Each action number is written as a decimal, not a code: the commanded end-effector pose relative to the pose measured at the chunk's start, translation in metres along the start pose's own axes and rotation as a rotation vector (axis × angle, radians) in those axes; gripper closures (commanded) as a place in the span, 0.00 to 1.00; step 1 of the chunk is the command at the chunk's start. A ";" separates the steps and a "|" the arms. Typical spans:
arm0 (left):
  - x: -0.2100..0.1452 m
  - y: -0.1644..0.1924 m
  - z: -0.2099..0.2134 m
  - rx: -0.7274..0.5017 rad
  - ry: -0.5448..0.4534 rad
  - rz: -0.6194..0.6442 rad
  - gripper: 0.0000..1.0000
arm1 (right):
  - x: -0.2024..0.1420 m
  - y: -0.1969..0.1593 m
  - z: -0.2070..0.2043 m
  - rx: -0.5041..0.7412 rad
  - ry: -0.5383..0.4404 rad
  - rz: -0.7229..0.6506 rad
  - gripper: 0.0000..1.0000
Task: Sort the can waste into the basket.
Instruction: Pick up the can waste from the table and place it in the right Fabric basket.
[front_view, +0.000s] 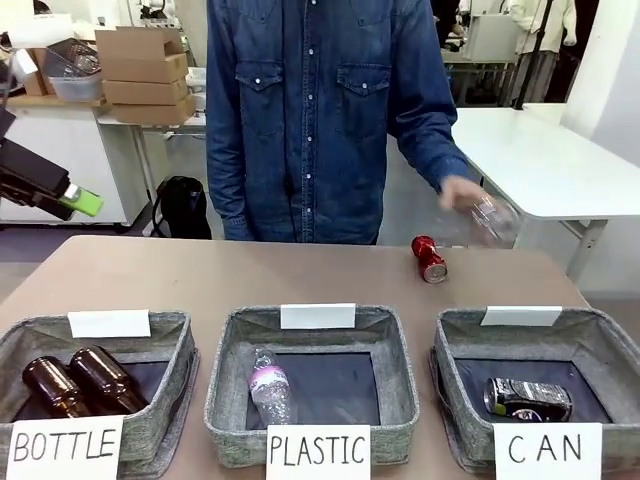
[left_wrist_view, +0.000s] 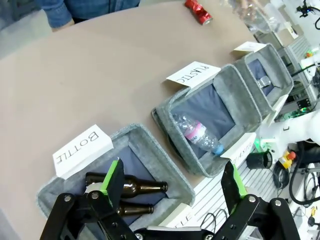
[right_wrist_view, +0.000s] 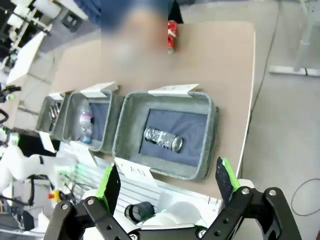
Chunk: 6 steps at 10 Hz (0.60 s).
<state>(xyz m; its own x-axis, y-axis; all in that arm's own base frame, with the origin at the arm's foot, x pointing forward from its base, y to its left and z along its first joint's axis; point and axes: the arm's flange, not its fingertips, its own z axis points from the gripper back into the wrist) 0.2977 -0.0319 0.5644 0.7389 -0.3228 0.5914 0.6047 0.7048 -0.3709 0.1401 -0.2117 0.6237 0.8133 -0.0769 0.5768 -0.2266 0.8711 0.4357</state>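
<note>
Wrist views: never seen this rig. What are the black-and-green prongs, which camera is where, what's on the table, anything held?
Those prongs are the fingers of each arm's hand; a wrist camera looks along them. The left hand, open, looks down at the BOTTLE basket; the right hand, open, at the CAN basket. Neither holds anything. The front view looks across the table at a person. There: two brown bottles in the BOTTLE basket, a plastic bottle in the PLASTIC basket, a black can in the CAN basket, a red can on the table. The person's hand seems to hold a second clear bottle.
</note>
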 end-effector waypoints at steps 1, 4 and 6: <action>-0.005 -0.001 -0.004 -0.014 -0.013 -0.009 0.00 | 0.024 0.006 -0.052 -0.009 0.030 -0.001 0.00; -0.005 -0.001 -0.004 -0.014 -0.013 -0.009 0.00 | 0.068 0.031 -0.145 0.063 0.061 0.069 0.00; -0.005 -0.001 -0.004 -0.014 -0.013 -0.009 0.00 | 0.095 0.058 -0.232 0.024 0.076 0.043 0.00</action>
<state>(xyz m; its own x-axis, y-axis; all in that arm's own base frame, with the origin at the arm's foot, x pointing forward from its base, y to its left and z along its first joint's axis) 0.2983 -0.0317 0.5638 0.7403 -0.3224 0.5900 0.6037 0.7050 -0.3722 0.2932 -0.0729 0.5485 0.8349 0.0383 0.5491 -0.3146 0.8518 0.4190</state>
